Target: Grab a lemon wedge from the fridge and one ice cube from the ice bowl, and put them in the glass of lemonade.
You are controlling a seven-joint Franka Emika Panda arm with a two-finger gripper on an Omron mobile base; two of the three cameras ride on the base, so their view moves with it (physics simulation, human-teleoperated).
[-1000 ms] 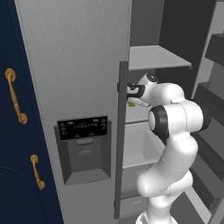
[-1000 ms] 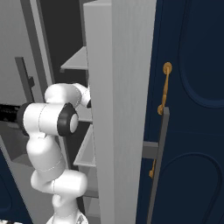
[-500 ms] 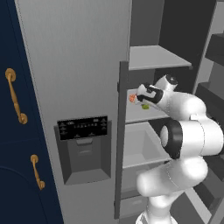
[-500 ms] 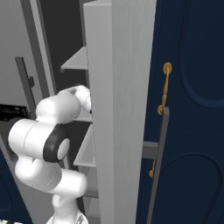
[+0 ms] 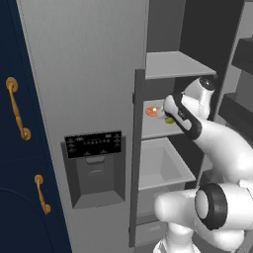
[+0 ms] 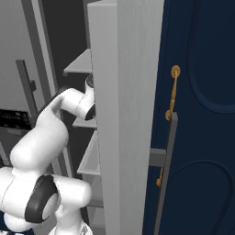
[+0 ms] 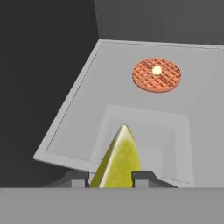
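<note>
Since the earlier frame the arm had swung rightward and its elbow had dropped, the claw (image 7: 112, 178) staying at the middle shelf (image 7: 78, 131) of the fridge (image 5: 74, 74). The claw was closed narrowly on the lemon wedge (image 7: 119, 159), held between both fingertips above the shelf. A round orange-red waffle (image 7: 156, 75) lay farther back.
</note>
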